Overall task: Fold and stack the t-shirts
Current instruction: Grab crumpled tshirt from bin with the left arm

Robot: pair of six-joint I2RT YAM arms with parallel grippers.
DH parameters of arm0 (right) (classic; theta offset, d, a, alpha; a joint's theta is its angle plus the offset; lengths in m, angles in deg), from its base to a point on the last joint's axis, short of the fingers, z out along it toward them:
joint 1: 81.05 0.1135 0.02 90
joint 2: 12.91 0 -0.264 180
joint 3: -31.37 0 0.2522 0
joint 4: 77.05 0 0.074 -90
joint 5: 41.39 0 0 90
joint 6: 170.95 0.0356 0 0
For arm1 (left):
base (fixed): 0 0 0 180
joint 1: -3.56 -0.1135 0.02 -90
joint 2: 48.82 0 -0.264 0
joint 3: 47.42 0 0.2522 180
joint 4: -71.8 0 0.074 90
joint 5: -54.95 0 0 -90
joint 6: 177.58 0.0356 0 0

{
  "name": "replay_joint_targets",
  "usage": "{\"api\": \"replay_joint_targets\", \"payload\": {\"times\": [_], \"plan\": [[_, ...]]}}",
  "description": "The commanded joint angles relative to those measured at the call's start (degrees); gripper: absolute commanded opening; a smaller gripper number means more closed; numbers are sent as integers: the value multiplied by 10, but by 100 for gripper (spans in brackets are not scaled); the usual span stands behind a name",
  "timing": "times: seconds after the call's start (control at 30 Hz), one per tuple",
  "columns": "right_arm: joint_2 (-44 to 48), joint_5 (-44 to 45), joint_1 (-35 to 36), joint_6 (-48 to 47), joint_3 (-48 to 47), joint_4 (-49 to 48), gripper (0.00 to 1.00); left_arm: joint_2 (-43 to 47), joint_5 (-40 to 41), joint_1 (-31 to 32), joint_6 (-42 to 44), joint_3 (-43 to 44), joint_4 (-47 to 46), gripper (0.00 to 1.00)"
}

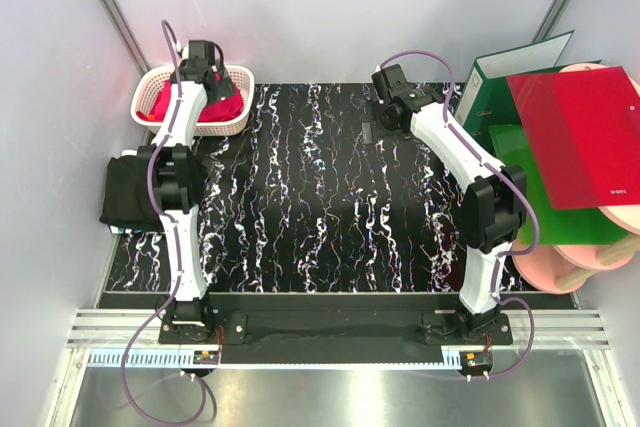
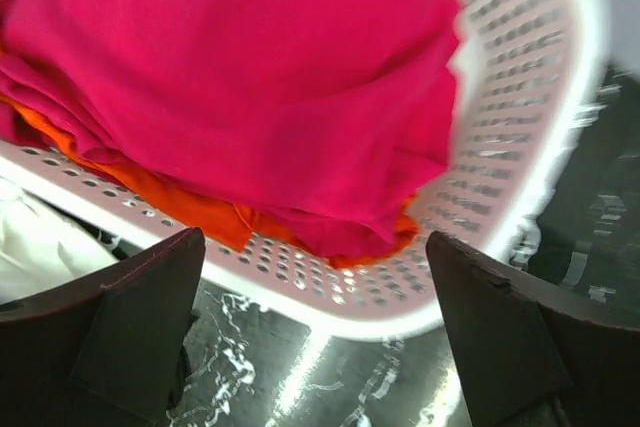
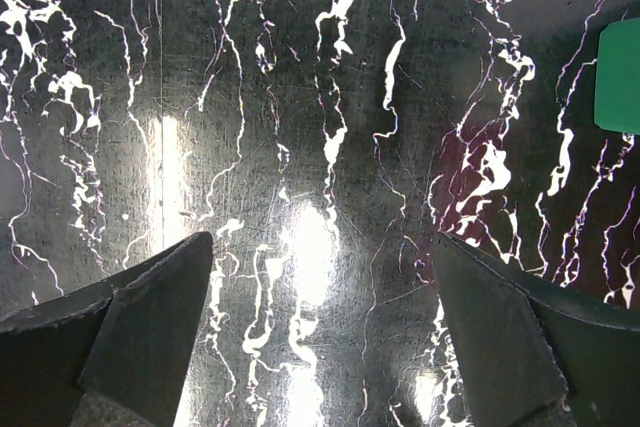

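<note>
Crimson tee atop orange tee, basket at 11 o'clock: fetch step. L gripper, R gripper both spread, empty. Next: L descends, pinches crimson.

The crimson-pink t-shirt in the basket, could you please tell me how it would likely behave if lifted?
Probably floppy: the crimson-pink t-shirt lies in soft folds and would likely drape and unfold. Probably light, being thin cloth. It may drag the orange t-shirt beneath it, since they lie pressed together.
</note>
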Motion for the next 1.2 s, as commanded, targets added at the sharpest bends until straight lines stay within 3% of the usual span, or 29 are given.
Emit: {"api": "replay_joint_targets", "payload": {"times": [0.0,0.2,0.23,0.27,0.3,0.33,0.37,0.6,0.87,1.17], "plan": [[31,6,4,-8,0,-15,99,-40,-25,-4,-7,28,2,99],[19,-3,4,-8,-14,-13,99,-103,-73,1,-14,68,9,99],[14,-2,4,-8,-18,-13,99,-107,-73,3,-16,71,10,98],[13,-2,4,-10,-20,-12,99,-111,-69,4,-16,70,11,89],[12,0,4,-10,-22,-11,99,-117,-70,5,-15,71,11,74],[10,2,4,-11,-25,-9,99,-119,-69,4,-21,70,14,21],[9,3,4,-12,-26,-10,99,-121,-57,4,-27,69,17,0],[5,-2,4,-8,-23,-10,99,-78,-18,-1,-35,71,20,0],[-1,-22,5,2,-28,-9,98,22,0,-4,-31,141,14,0],[-5,-20,15,3,-27,-11,97,156,-75,12,-41,98,2,0]]}}
